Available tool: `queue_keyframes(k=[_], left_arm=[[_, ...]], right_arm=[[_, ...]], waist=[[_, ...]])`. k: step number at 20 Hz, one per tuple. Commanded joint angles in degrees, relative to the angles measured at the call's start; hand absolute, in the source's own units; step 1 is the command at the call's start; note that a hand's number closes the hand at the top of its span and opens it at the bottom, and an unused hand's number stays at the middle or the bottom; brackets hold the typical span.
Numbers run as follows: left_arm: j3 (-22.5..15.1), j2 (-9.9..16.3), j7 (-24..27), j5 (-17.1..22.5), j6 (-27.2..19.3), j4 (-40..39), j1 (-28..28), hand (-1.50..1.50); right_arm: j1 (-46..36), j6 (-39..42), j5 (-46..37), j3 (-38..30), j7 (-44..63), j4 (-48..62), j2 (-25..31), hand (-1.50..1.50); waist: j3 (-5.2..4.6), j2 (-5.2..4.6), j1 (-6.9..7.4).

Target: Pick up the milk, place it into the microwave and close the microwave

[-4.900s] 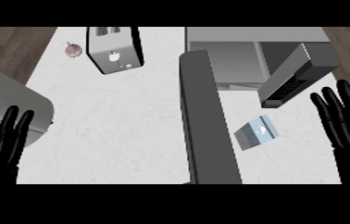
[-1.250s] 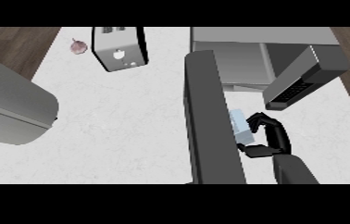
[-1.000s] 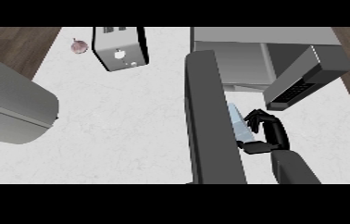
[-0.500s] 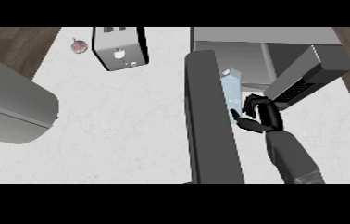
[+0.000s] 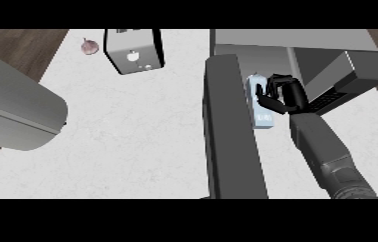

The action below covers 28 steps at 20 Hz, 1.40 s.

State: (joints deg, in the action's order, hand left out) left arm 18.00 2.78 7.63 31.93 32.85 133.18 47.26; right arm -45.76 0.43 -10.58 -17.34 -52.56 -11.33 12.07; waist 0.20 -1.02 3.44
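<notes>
White, faintly speckled stone is making up the desk point(image 5: 133, 131), which is spreading flat across the view, while a strip of brown wood floor point(image 5: 29, 48) is showing past its upper left corner. One microwave point(image 5: 295, 48) is sitting at the upper right, a boxy grey shell with its long dark door point(image 5: 230, 136) swinging wide open and running down the middle like a slab. One milk carton point(image 5: 260, 101), a slim pale-blue box with a white top, is lying on its side just beside the inner face of that door, at the mouth of the oven. One right robot hand point(image 5: 284, 93), matte black on a smooth grey forearm, is curling its fingers and thumb over the carton from the right side. One boxy metal toaster point(image 5: 133, 51) is lying near the top edge, with a single small reddish bulb, perhaps an onion or garlic point(image 5: 90, 46), just to its left. One large rounded grey shape point(image 5: 26, 111) is filling the left edge; what it is cannot be told.
</notes>
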Motion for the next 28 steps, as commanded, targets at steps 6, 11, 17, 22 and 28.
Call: queue_keyframes(k=[6, 11, 17, 22, 28], left_arm=[[0.8, 2.1, -1.3, 3.2, -0.9, 1.4, -3.9, -1.5], [1.2, 3.4, -1.2, 3.1, -1.9, 0.4, -7.7, -1.5], [1.0, 4.2, -1.9, 3.3, -2.7, -1.1, -9.6, -1.5], [0.6, 5.0, -2.2, 3.8, -1.6, -0.2, -9.5, -1.5], [0.3, 5.8, -2.6, 4.0, -2.9, -0.9, -13.1, -1.5]], right_arm=[[-6.1, -0.1, -1.6, 0.3, 5.4, 3.9, 4.6, 1.5], [-9.9, -11.0, -4.1, 1.8, 8.0, 3.7, 4.1, 1.5], [-11.6, -15.5, -4.7, 1.5, 9.9, 4.3, 7.2, 1.5], [-11.8, -16.7, -4.2, 0.6, 10.8, 5.1, 8.9, 1.5], [-13.6, -18.6, -4.3, 0.3, 12.3, 5.4, 9.9, 1.5]], waist=[[0.09, -1.04, 1.69], [0.1, -1.88, 3.16], [0.17, -2.7, 4.23], [0.32, -3.31, 6.04], [0.4, -4.43, 6.4]])
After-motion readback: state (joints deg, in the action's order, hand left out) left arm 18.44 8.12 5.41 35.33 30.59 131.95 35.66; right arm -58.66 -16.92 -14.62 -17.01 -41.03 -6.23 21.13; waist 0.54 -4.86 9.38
